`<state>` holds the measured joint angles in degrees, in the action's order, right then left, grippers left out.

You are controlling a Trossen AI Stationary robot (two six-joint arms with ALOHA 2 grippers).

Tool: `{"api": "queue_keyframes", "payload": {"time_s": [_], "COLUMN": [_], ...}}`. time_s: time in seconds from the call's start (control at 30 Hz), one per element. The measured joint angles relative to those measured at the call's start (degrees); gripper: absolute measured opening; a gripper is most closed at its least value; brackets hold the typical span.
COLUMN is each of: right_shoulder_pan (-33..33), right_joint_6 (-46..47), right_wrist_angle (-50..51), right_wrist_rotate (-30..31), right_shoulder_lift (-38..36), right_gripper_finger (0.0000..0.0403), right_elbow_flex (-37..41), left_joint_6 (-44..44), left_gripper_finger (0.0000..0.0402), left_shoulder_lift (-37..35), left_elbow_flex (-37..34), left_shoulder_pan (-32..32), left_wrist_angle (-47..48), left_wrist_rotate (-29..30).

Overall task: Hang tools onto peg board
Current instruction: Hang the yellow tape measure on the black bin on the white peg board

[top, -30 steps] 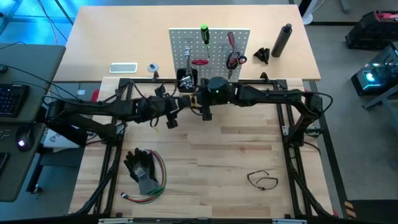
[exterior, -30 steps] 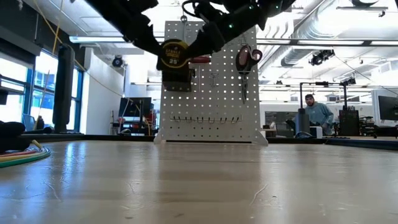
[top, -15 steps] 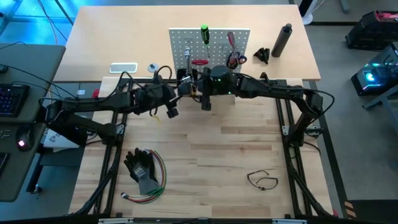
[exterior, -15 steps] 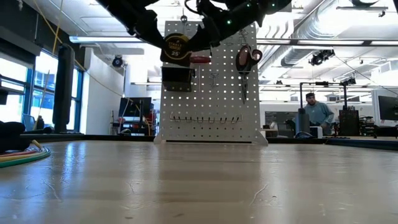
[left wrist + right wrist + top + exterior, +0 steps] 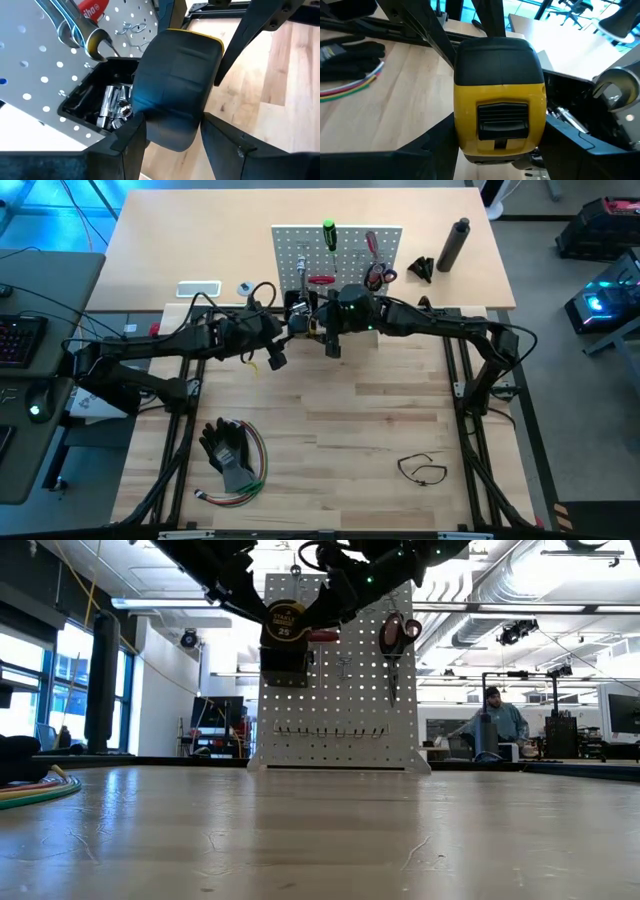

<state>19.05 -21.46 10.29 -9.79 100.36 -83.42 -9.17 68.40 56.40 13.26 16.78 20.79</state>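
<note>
You've got the peg board (image 5: 337, 255) upright at the table's (image 5: 330, 430) far edge, bin (image 5: 95, 102) on its front. The tape measure (image 5: 283, 622) sits just before the bin, clamped between the left gripper (image 5: 172, 137) on one side and the right gripper (image 5: 495, 145) on the other. Your left arm comes in from the left, right arm from the right. Gloves (image 5: 228, 450) lie near-left on the table, a loop (image 5: 420, 468) near-right. Behind the board to the right stands a cylinder (image 5: 455, 245).

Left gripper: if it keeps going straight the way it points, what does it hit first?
The yellow tape measure, already between the left gripper fingers. Just past it sits the black bin on the peg board; depth between them is unclear.
</note>
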Motion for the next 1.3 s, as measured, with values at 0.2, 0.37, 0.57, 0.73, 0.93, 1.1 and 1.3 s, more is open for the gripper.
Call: {"api": "queue_keyframes", "payload": {"time_s": [0.2, 0.37, 0.57, 0.73, 0.93, 1.1, 1.3], "right_shoulder_pan": [0.79, 0.90, 0.65, 0.26, 0.11, -0.21, -0.54], "right_joint_6": [1.30, 1.90, 1.84, 1.50, 0.57, -0.04, -0.23], "right_wrist_angle": [-0.18, -0.21, -0.18, -0.01, 0.06, 0.03, 0.07], "right_wrist_rotate": [-1.36, -1.32, -1.33, -1.35, -1.32, -1.02, -0.48], "right_shoulder_lift": [0.04, 0.04, 0.04, 0.04, 0.04, -0.06, -0.79], "right_gripper_finger": [0.0218, 0.0218, 0.0218, 0.0218, 0.0218, 0.0218, 0.0218], "right_elbow_flex": [0.04, 0.04, 0.07, 0.12, 0.13, 0.13, 0.17], "left_joint_6": [1.48, 2.49, 3.20, 4.18, 4.35, 3.62, 3.15], "left_gripper_finger": [0.0173, 0.0174, 0.0174, 0.0174, 0.0174, 0.0174, 0.0174], "left_shoulder_lift": [0.02, 0.02, 0.04, 0.04, 0.04, 0.00, -0.02], "left_elbow_flex": [0.00, 0.00, 0.00, 0.00, 0.00, 0.00, 0.00], "left_shoulder_pan": [1.40, 1.38, 0.57, -0.44, -0.87, -1.41, -1.55], "left_wrist_angle": [-0.03, -0.01, -0.13, -0.09, -0.16, -0.73, -1.49], "left_wrist_rotate": [-1.84, -1.59, -0.95, -0.36, -0.36, -0.13, -0.20]}}
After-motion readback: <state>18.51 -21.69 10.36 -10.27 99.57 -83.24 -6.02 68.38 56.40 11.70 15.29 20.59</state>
